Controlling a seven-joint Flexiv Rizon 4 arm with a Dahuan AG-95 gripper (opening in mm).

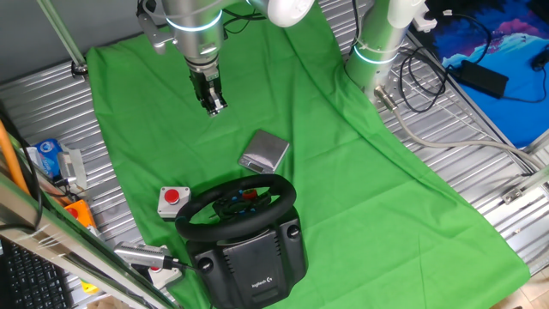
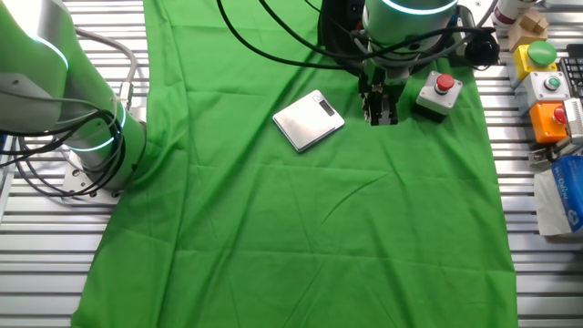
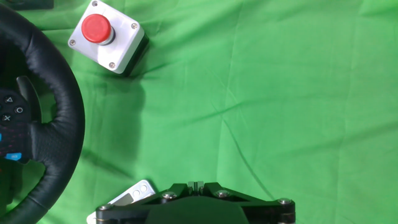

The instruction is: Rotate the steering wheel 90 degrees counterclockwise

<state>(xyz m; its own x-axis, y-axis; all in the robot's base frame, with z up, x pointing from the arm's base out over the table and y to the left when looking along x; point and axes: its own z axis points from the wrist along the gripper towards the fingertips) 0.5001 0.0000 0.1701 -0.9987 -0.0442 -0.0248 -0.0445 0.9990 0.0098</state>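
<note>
The steering wheel (image 1: 286, 194) is black with a thick rim and red and blue hub buttons. It sits on a bulky black base (image 1: 249, 257) with a white logo, at the near edge of the green cloth. Its rim also shows at the left of the hand view (image 3: 62, 124). It is out of sight in the other fixed view. My gripper (image 1: 212, 105) hangs above the cloth well behind the wheel, apart from it. It also shows in the other fixed view (image 2: 380, 114) and the hand view (image 3: 196, 185). Its fingers are together and hold nothing.
A small grey box with a red button (image 1: 173, 200) (image 2: 439, 94) (image 3: 107, 36) stands left of the wheel. A flat silver scale (image 1: 264, 152) (image 2: 310, 119) (image 3: 127, 198) lies behind the wheel. A second arm's base (image 1: 377, 43) (image 2: 82, 118) and cables stand beside the cloth. Button boxes (image 2: 545, 87) sit beyond the cloth's edge.
</note>
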